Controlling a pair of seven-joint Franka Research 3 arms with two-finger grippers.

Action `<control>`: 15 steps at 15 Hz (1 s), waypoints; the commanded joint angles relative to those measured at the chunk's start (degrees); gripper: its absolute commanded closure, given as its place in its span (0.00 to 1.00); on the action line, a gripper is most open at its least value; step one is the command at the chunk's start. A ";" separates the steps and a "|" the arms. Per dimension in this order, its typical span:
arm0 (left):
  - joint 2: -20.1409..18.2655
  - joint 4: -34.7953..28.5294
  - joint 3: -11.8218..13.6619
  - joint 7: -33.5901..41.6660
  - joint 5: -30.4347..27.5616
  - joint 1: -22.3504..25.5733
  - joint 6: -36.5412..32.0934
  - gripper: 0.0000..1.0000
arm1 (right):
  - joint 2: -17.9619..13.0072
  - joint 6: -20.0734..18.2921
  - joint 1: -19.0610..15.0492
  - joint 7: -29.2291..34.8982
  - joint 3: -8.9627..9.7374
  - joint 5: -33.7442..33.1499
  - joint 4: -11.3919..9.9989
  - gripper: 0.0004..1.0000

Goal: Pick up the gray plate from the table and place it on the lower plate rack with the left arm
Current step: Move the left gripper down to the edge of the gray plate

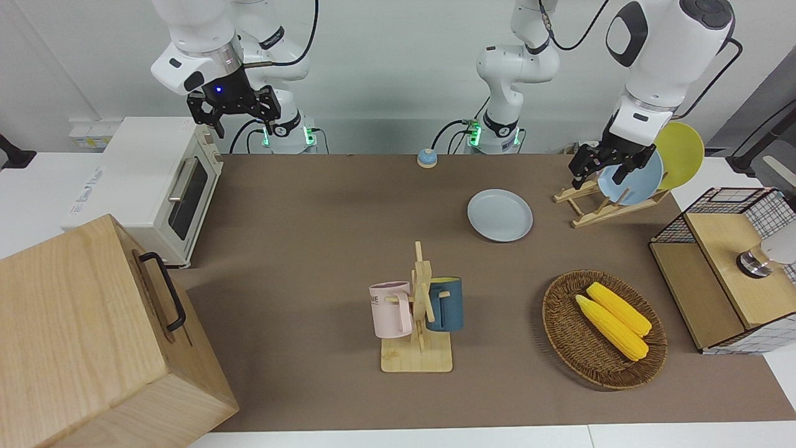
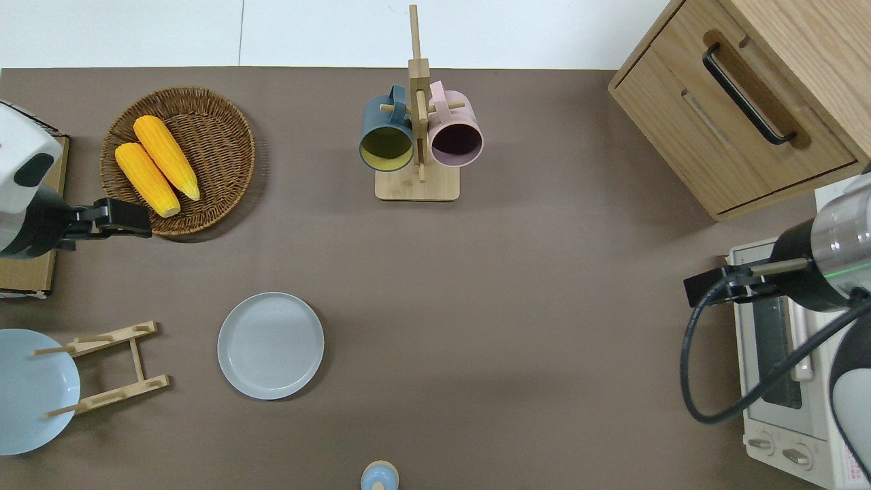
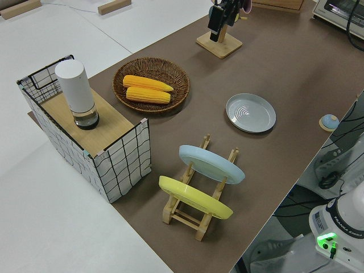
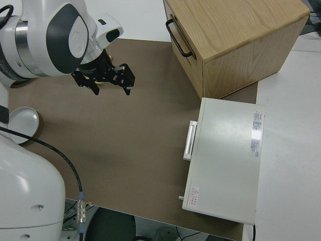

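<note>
Wooden cabinet (image 1: 93, 336) sits nearest; gray plate (image 2: 271, 345) lies flat on table (image 2: 544, 306), apart from left claw (image 2: 126, 218), w/ open fingers, not yet reaching.

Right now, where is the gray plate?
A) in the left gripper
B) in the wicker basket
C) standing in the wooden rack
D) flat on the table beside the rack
D: the gray plate lies flat on the table, beside the wooden rack, with nothing holding it.
</note>
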 commanded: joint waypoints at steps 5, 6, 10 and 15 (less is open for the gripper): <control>0.15 1.13 -0.43 -3.97 -0.39 -0.71 -2.10 0.01 | -0.27 -0.87 -0.85 -0.19 0.38 0.20 0.35 0.01; 0.32 1.13 -0.43 -3.97 -0.39 -0.71 -2.10 0.01 | -0.27 -0.87 -0.85 -0.19 0.38 0.20 0.35 0.01; 0.32 -0.27 -0.43 -4.06 -0.30 -1.68 -2.10 0.01 | -0.27 -0.87 -0.76 -0.19 0.38 0.20 0.35 0.01; -0.29 -5.89 -0.70 -3.97 -0.30 -1.77 -0.08 0.01 | -0.27 -0.87 -0.85 -0.19 0.38 0.20 0.35 0.01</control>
